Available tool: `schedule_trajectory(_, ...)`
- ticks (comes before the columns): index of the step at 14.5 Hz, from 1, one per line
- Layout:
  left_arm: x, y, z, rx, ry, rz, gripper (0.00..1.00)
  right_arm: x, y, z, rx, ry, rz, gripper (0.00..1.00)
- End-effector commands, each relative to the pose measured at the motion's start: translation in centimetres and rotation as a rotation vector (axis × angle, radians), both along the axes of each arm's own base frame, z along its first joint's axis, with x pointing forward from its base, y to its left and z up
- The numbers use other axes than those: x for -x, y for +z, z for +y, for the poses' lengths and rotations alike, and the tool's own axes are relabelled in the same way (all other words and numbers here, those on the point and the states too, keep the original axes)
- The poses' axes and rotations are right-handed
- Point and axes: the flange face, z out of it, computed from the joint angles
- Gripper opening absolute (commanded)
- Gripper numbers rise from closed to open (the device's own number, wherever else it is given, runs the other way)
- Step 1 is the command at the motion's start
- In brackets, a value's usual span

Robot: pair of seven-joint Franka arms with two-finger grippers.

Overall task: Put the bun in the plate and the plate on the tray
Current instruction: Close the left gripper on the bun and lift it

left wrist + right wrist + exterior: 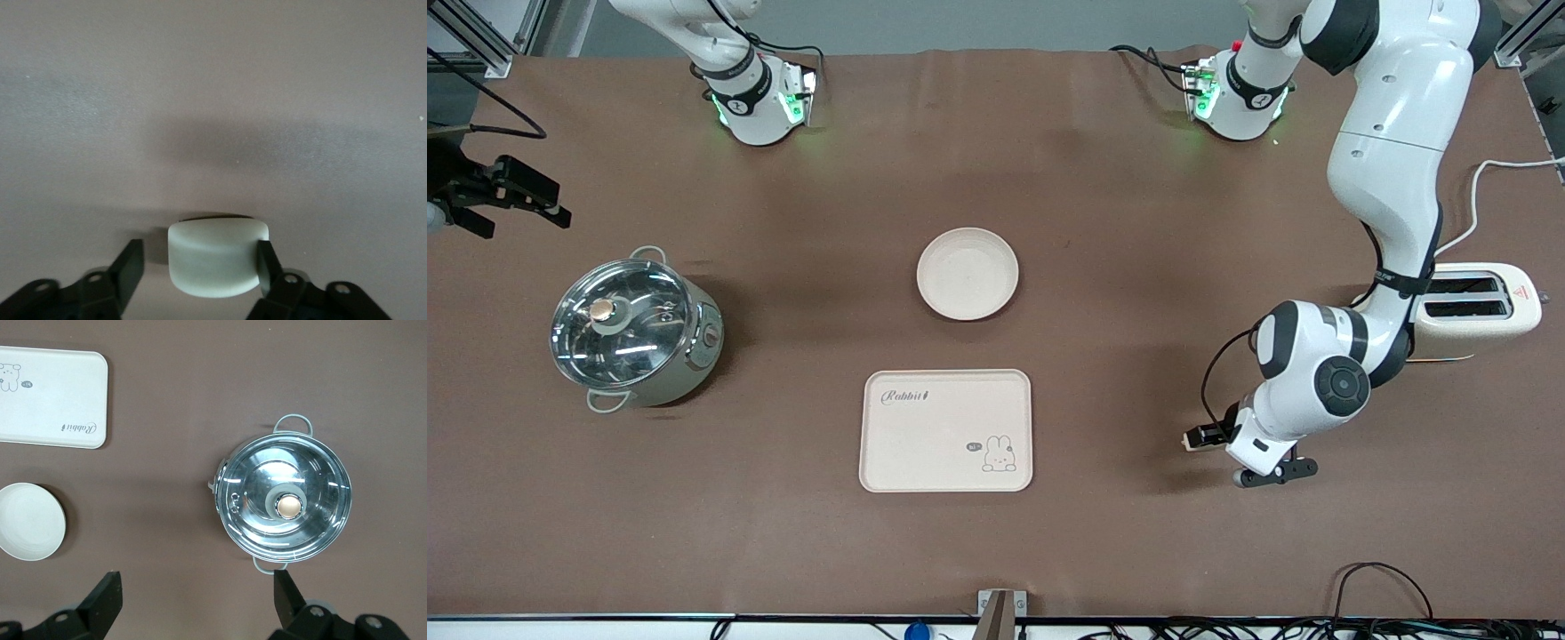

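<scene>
Straddling the bun (215, 257), the left claw (1249, 462) is hanging spread at the tray's (946, 431) three o'clock — grasping is in hand. Next: clenching, carrying to the plate (967, 273). The right claw (193, 600) is waiting released over the pot (285, 497).

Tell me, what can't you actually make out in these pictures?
Bun: in front view, mostly hidden beneath the left end effector.
Pot: contents hidden by lid reflections, front and right wrist views.
Toaster: the left arm covers one end, front view.
Right end effector: only fingertips show, right wrist view's edge.
</scene>
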Motion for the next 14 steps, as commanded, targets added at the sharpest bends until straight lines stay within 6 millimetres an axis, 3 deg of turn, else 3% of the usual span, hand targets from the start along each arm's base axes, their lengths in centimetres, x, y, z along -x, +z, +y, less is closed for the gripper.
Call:
schedule_trajectory(1,-0.1,-0.3,-0.6,0.010,0.009,-0.007,0.65,0.4,0.0,-0.1,-0.015,0.003,0.000,1.00)
schedule_trajectory(6,0.0,0.2,-1.4,0.003,-0.012,-0.015,0.22,0.3,-0.1,-0.3,-0.015,0.008,0.001,1.00)
schedule_trajectory(7,0.1,0.8,-2.2,0.002,-0.024,-0.019,0.17,0.3,-0.2,-0.3,-0.015,0.008,0.003,1.00)
schedule_trajectory(11,0.8,3.8,-4.8,-0.005,-0.044,-0.005,0.17,0.4,-0.2,-0.3,-0.015,0.009,0.004,1.00)
schedule_trajectory(14,3.0,6.7,-10.5,-0.014,-0.047,0.023,0.19,0.3,0.0,-0.3,-0.015,0.009,0.001,1.00)
